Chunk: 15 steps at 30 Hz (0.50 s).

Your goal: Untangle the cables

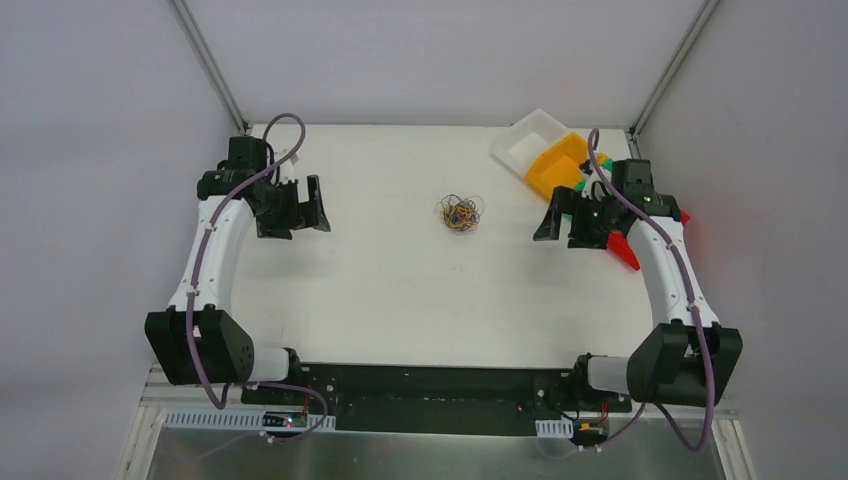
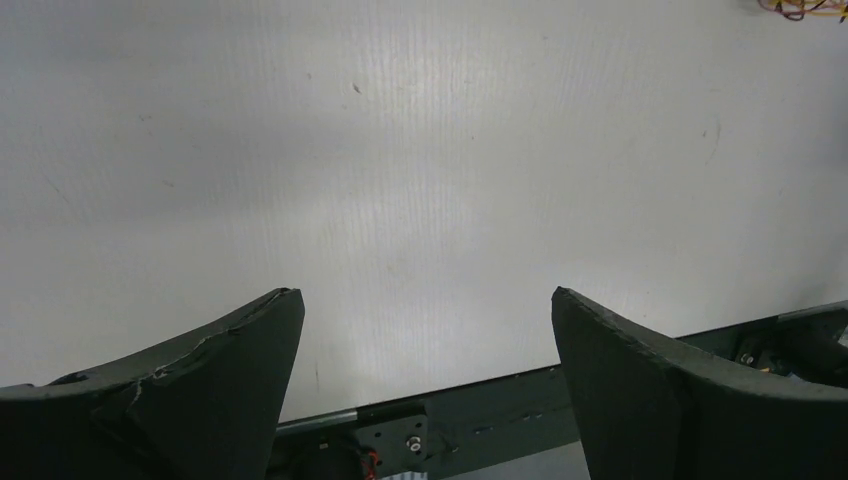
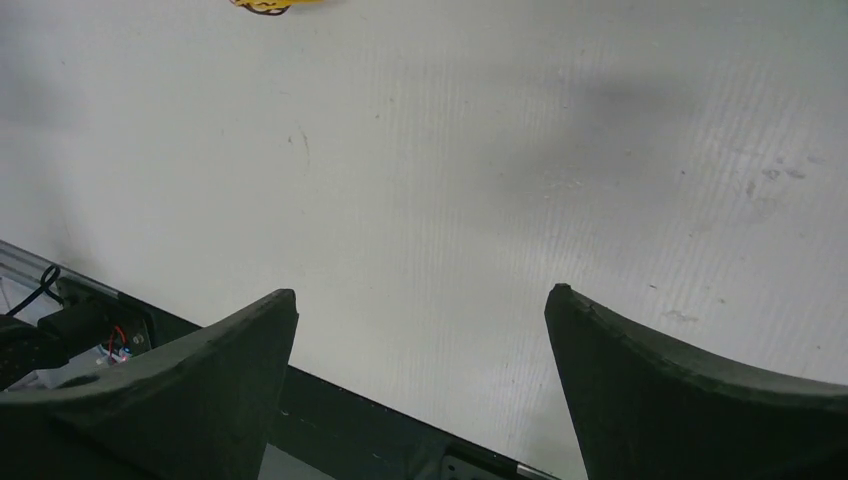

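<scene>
Small tangled ball of thin curly cables (image 1: 460, 213), orange, yellow, blue and dark strands, lies on the white table top (image 1: 400, 300), centre, slightly far of the middle. It is still bunched.

Left gripper (image 1: 300, 222) sits at far left, well apart from the ball. Its jaws are spread wide with nothing between them, only bare table showing in the gap in the wrist view (image 2: 425, 295).

Right gripper (image 1: 562, 228) sits at far right, also well apart from the ball. Its jaws are likewise wide and empty (image 3: 420, 292).

A white plastic tray (image 1: 530, 138) and an orange plastic bin (image 1: 555, 168) stand at the far right corner, touching.
</scene>
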{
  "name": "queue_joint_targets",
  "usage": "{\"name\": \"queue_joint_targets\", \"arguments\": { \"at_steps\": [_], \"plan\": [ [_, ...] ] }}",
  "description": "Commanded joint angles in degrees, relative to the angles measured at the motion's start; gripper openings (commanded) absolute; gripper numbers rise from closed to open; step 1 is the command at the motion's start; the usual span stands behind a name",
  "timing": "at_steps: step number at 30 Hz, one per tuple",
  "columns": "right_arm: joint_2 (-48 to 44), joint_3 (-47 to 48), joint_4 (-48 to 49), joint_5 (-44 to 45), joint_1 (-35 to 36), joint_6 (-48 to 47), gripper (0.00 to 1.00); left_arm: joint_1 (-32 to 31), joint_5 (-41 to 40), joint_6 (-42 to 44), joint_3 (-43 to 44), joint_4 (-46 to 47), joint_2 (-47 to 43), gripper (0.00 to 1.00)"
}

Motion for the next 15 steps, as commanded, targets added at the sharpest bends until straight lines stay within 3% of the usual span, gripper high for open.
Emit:
{"name": "queue_joint_targets", "arguments": {
  "at_steps": [1,9,15],
  "plan": [
    [4.07,3.49,1.99,-6.00,2.92,-0.60,0.99,-0.36,0.48,-5.29,4.98,5.95,0.66,1.00],
    [19.50,15.04,4.89,-4.69,15.12,1.23,0.99,-0.33,11.50,-4.88,9.13,8.97,9.52,1.00],
    [35.37,30.48,5.74,-6.99,21.75,2.05,0.99,-0.37,15.89,-1.40,8.66,9.31,10.71,1.00]
  ]
}}
